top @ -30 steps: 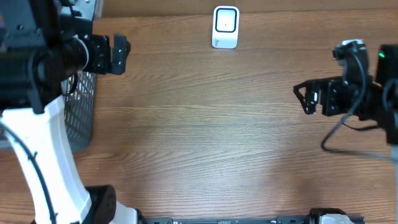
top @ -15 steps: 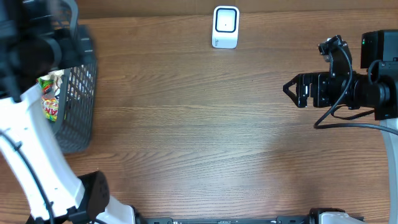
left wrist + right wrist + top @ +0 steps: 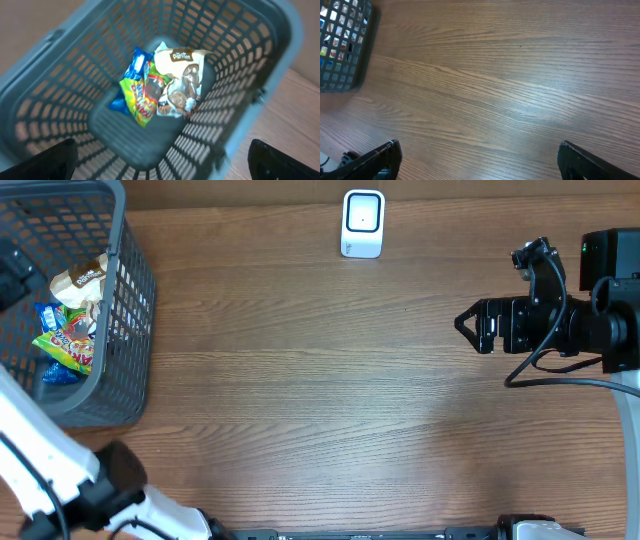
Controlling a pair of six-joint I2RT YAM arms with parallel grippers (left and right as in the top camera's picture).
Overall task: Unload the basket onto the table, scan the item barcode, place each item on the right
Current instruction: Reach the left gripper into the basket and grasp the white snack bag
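Observation:
Several snack packets lie in the grey basket (image 3: 125,240) at the table's left: a white-and-brown packet (image 3: 180,75), a yellow-green one (image 3: 137,100) and a blue one (image 3: 140,60). No barcode shows on them. My left gripper (image 3: 162,150) hovers above the basket, open and holding nothing; overhead, that arm's white link and dark joints show at the left and lower left. A white scanner (image 3: 362,223) stands at the far middle. My right gripper (image 3: 468,327) hangs open and holding nothing over bare wood at the right, pointing left.
The basket's mesh walls (image 3: 240,60) rise around the packets. In the right wrist view the basket (image 3: 342,45) sits at the upper left, with wood table (image 3: 495,85) below the open fingers. The left arm's white link (image 3: 40,450) crosses the lower-left corner.
The left arm has swung off to the left, uncovering the basket and packets in the overhead view. The right gripper shifted a little left and down, then stayed still.

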